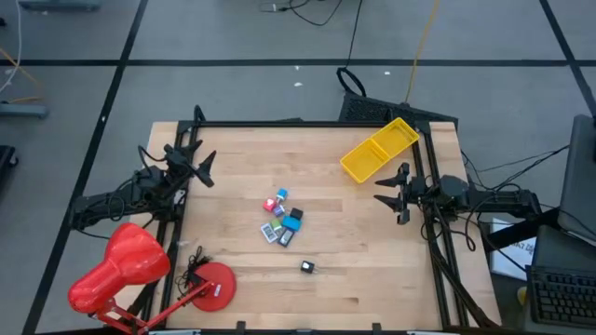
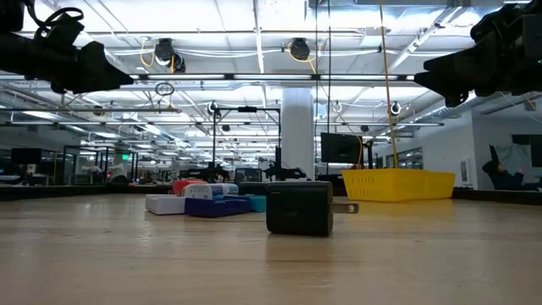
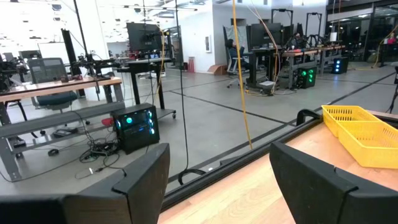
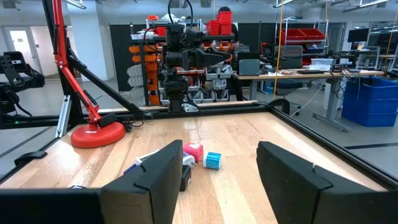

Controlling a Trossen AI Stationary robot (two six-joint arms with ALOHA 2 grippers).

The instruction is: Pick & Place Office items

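Office items [image 1: 281,221] clustered mid-table, none in yellow tray [image 1: 378,150] at far right corner. One black piece [image 1: 306,267] lies apart, nearer front edge.

Right gripper [image 1: 392,193] hovers at right table edge, jaws parted, holding nothing. Left gripper [image 1: 199,167] waits at far left, jaws wide apart, empty.

Step in hand, judged: reach for first item. Advice: pick outermost piece of cluster, come straight down, avoid nudging neighbours touching it.
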